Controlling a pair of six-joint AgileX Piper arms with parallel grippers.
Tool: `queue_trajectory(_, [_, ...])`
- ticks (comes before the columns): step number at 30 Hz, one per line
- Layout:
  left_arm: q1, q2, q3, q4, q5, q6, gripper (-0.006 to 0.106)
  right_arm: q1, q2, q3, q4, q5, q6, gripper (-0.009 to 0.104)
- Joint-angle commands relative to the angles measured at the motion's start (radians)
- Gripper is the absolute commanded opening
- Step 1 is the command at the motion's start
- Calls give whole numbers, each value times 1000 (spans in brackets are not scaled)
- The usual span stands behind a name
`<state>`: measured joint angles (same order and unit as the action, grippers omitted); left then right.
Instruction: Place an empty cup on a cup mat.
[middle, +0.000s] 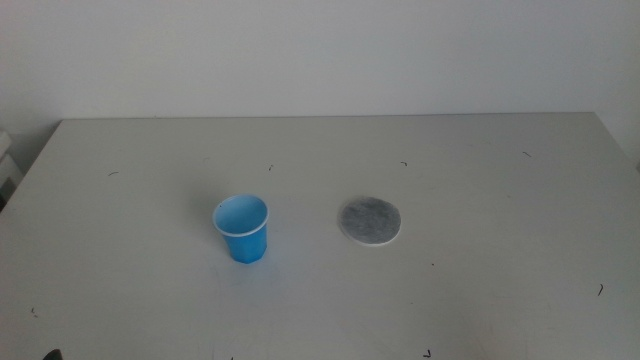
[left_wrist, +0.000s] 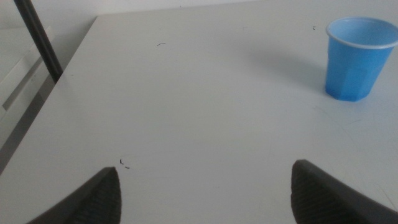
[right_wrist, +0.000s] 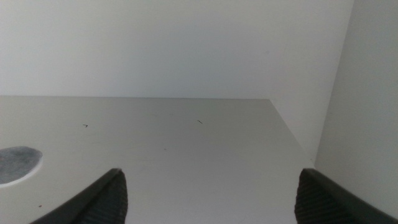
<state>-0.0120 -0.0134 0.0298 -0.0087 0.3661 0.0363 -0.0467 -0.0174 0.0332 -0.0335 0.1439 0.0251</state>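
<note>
Cup (middle: 242, 228) upright mid-bench, apart from cup mat (middle: 370, 221). Left pincer (left_wrist: 205, 193), right pincer (right_wrist: 208, 196) wide open, empty. Risk: light cup tips if nudged.

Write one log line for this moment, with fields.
cup: upright, apart from mat | cup mat: bare | left tool: open, short of cup | right tool: open, waiting | placed: no

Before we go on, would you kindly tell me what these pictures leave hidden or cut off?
- Left gripper: the left wrist view's edge cuts off all but the open jaws' tips.
- Right gripper: likewise in the right wrist view.
- Both arms: outside the middle view, all but the left one's tip.
- Cup mat: partly cut off by the right wrist view's edge.
- Cup: its floor is partly hidden by its own wall in the middle view.
</note>
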Motion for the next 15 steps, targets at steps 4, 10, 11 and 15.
queue_trajectory(4, [-1, 76, -93, -15, -77, -16, 105, 2, -19, -12, -9, -78, -8, 94])
queue_trajectory(10, [-44, 201, -229, -19, -77, -15, 105, 2, -19, -12, -9, -78, -8, 94])
queue_trajectory(11, [-61, 223, -248, -19, -77, -15, 105, 2, -19, -12, -9, -78, -8, 94])
queue_trajectory(15, [-117, 323, -329, -19, -82, -15, 105, 2, -19, -12, -9, -78, -8, 94])
